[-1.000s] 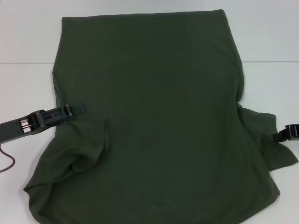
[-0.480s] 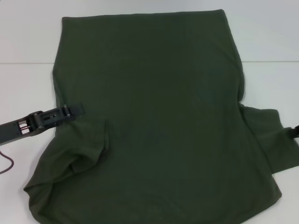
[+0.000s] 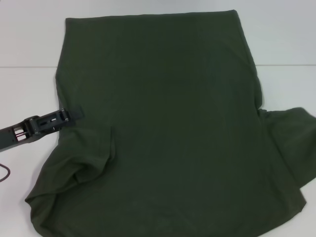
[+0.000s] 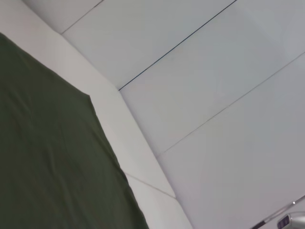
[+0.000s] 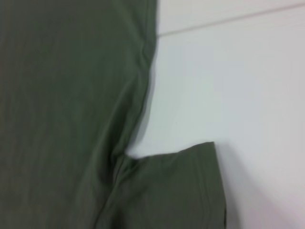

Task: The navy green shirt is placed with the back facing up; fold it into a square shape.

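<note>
The navy green shirt [image 3: 168,123] lies spread on the white table [image 3: 24,49], hem at the far edge. Its left sleeve [image 3: 94,163] is folded inward over the body in a rumpled bunch. Its right sleeve [image 3: 291,143] lies spread outward at the right edge. My left gripper [image 3: 71,115] reaches in from the left and sits at the shirt's left edge, just above the folded sleeve. My right gripper is out of the head view. The left wrist view shows the shirt [image 4: 43,157] beside bare table. The right wrist view shows the shirt's side [image 5: 62,95] and the right sleeve [image 5: 176,191].
A thin dark cable [image 3: 5,173] loops on the table at the left edge below my left arm. A seam line [image 3: 29,66] crosses the table behind the shirt. White table surface [image 5: 238,86] lies to the right of the shirt.
My left gripper has barely moved, still at the shirt's left edge. My right gripper has left the head view to the right, and the right sleeve now lies spread out.
</note>
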Controlling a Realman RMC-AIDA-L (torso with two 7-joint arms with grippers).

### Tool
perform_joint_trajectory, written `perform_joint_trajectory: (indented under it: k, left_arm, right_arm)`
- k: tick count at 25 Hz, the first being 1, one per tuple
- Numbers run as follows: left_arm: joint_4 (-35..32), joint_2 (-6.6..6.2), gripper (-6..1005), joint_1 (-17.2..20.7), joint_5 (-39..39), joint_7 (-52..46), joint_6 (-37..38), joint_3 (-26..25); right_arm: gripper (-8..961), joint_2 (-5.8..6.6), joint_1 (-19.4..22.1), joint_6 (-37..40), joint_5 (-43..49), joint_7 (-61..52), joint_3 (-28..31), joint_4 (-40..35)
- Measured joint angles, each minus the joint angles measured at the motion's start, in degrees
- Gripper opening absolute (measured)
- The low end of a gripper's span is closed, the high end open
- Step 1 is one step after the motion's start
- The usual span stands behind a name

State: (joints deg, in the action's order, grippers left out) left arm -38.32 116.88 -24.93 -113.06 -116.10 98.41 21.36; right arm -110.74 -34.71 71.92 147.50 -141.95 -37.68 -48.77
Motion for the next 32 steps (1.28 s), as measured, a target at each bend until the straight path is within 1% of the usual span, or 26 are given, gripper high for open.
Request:
perform_joint_trajectory:
  k: [9,12,15,18,20,23,25,27,29,32]
  left_arm:
    - [0.00,-0.12,888,1.05,2.94,-0.06,1.21,-0.15]
    - [0.00,-0.15,888,1.44,3.82,-0.07,1.29,-0.32]
    - [0.00,-0.17,888,1.53,3.96,-0.09,1.37,-1.24]
    - [0.00,-0.22,888,1.55,4.14,-0.09,1.43,-2.06]
    - [-0.01,-0.23,888,1.55,4.39,-0.09,1.44,-2.42]
    - [0.00,-0.25,888,1.55,4.74,-0.06,1.27,-2.48]
    - [-0.01,-0.25,888,1.56,4.85,-0.03,1.08,-2.73]
    - [0.00,-0.24,888,1.55,5.18,0.01,0.97,-3.18]
    - [0.00,-0.20,888,1.55,5.42,0.02,0.90,-3.76]
    - [0.07,-0.19,888,1.61,5.48,0.08,0.85,-5.01]
  right_arm:
    - [27,0.93,-1.96,-0.70,-0.12,-1.51,0.60,-0.29]
    - [31,1.10,-2.69,0.65,-0.47,-2.04,0.66,-0.35]
    - [34,1.26,-3.43,5.36,-1.05,-2.38,0.93,-1.45]
    - [37,1.18,-3.69,11.95,-2.82,-3.30,1.45,-4.64]
    - [39,0.96,-3.90,15.52,-4.62,-3.87,1.38,-6.50]
    - [43,0.07,-5.25,18.09,-7.60,-3.96,0.55,-7.00]
    - [45,-0.87,-6.80,16.99,-7.85,-3.70,-0.56,-5.22]
    - [47,-1.80,-8.69,14.50,-7.75,-3.29,-2.71,-1.90]
    - [49,-2.46,-10.60,12.15,-7.74,-2.69,-4.97,1.97]
    - [53,-2.74,-13.06,8.94,-7.65,-1.21,-7.28,7.58]
